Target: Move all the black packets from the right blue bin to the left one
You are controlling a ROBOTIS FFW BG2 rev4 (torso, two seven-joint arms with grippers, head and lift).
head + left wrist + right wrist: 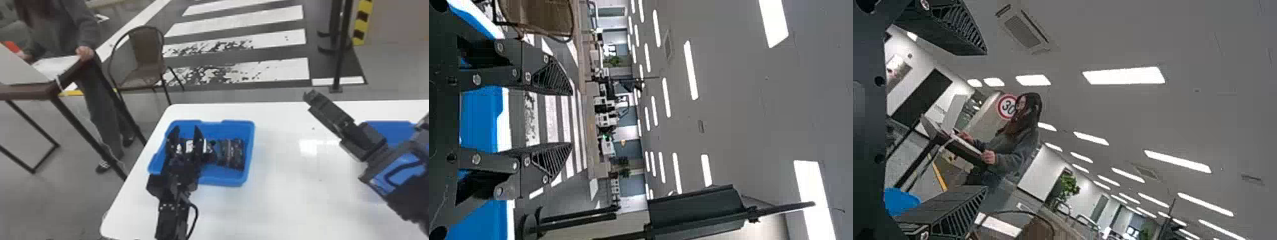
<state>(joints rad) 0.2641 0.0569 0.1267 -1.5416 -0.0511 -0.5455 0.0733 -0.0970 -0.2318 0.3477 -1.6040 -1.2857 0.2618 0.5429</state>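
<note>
The open right end effector (pixel 986 120) is tilted leftward past the right bin (pixel 390 129); the left bin (pixel 223 180) is overhung by the spread left end effector (pixel 185 128).

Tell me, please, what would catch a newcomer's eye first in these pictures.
Probably the bright blue left bin on the white table, with black packets inside and the open left tool appearing over it. Next comes the right arm, slanting partly in front of the right blue bin. Beyond the table, bold white stripes mark the floor.
</note>
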